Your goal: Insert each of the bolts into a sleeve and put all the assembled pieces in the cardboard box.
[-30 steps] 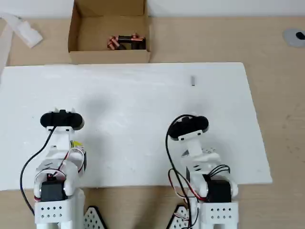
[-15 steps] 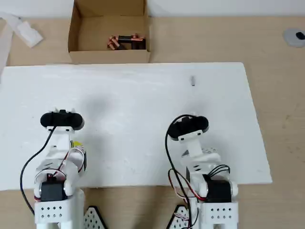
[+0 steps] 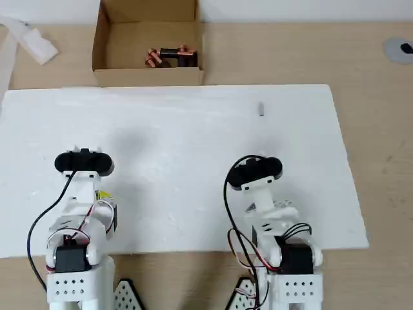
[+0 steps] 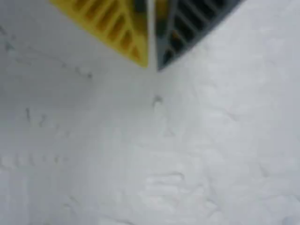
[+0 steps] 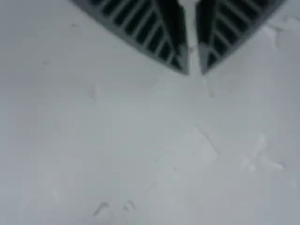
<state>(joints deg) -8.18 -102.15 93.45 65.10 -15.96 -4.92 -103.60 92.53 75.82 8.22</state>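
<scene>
Since the assembled pieces, coppery bolts in dark sleeves, lie bunched together inside the cardboard box, both arms sit folded low with nothing to carry. The left gripper points down just above the white board. Its yellow jaw and its dark jaw are pressed together to a hairline, with nothing between them. The right gripper hangs the same way over the board, its two dark jaws drawn close with only a thin slit and nothing pinched in it. This looks like a parked pose: tucked in and closed, so the jaws snag nothing and are out of the way.

The box stands well ahead of the left jaws, past the far edge of the board on the wooden table. From the right jaws it is ahead and off toward the left arm's side. The pieces rest against the box wall on the right arm's side, probably where they were dropped.

A small grey thing lies on the board well ahead of the right jaws. It is too small to tell whether it is a leftover part or a mark. If it is only a mark, the task appears done.
</scene>
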